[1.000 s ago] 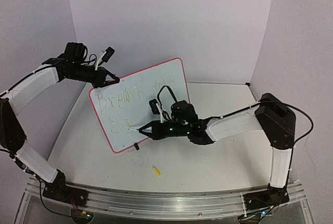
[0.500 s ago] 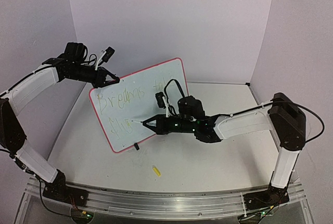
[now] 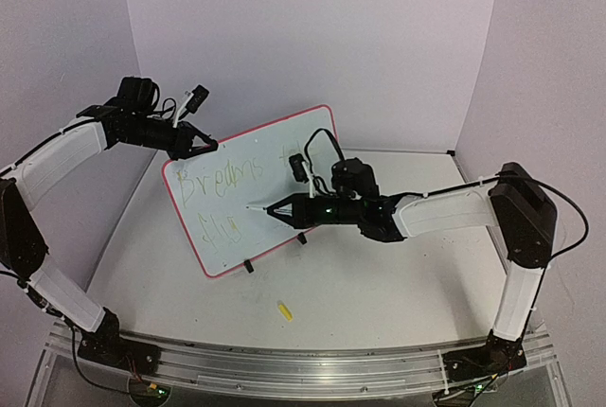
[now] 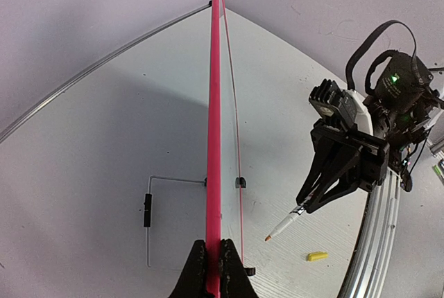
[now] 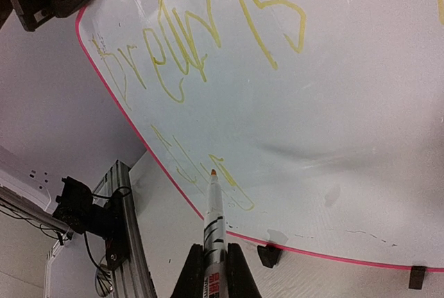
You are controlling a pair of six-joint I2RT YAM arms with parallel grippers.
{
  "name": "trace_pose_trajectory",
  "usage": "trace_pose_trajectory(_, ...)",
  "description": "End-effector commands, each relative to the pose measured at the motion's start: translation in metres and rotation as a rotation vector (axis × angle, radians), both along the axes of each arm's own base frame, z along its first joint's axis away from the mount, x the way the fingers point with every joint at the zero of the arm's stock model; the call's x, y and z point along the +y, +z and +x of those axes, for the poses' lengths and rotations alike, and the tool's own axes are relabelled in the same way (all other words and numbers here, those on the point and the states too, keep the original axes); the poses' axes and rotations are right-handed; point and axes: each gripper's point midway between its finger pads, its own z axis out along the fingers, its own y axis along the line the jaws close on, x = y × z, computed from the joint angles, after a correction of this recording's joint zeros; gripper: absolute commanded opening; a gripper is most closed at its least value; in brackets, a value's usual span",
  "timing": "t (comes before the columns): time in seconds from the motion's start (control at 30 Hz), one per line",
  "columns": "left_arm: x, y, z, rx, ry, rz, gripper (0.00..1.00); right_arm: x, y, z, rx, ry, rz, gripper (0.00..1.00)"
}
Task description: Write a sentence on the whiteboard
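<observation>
The whiteboard (image 3: 256, 189) stands tilted on two black clip feet, with yellow writing on two lines. My left gripper (image 3: 197, 147) is shut on its top left corner; in the left wrist view the fingers pinch the pink edge (image 4: 214, 173). My right gripper (image 3: 289, 209) is shut on a white marker (image 3: 260, 207) whose orange tip points at the board's second line. In the right wrist view the marker (image 5: 214, 215) tip sits just off the board (image 5: 333, 104) by the yellow strokes. From the left wrist the marker (image 4: 286, 226) is apart from the board.
A yellow marker cap (image 3: 284, 310) lies on the table in front of the board; it also shows in the left wrist view (image 4: 316, 256). A wire stand (image 4: 149, 215) props the board from behind. Purple walls close in the back and sides.
</observation>
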Motion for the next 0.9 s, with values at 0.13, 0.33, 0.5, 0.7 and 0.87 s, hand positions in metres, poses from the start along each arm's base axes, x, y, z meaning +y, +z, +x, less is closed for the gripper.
trace_pose_trajectory(0.13, -0.021, -0.060, -0.029, 0.186, -0.102, 0.072, 0.00, 0.012, 0.003, 0.007, -0.053, 0.050, -0.023, 0.00)
trace_pose_trajectory(0.33, -0.021, -0.060, -0.029, 0.182, -0.101, 0.074, 0.00, 0.021, 0.005, 0.014, -0.069, 0.053, -0.020, 0.00)
trace_pose_trajectory(0.5, -0.021, -0.062, -0.028, 0.186, -0.100, 0.078, 0.00, 0.029, 0.008, 0.020, -0.072, 0.059, -0.008, 0.00)
trace_pose_trajectory(0.7, -0.021, -0.062, -0.028, 0.185, -0.102, 0.079, 0.00, 0.033, 0.006, 0.024, -0.070, 0.054, -0.007, 0.00)
trace_pose_trajectory(0.87, -0.021, -0.061, -0.028, 0.184, -0.103, 0.078, 0.00, 0.031, -0.006, 0.028, -0.048, 0.023, -0.038, 0.00)
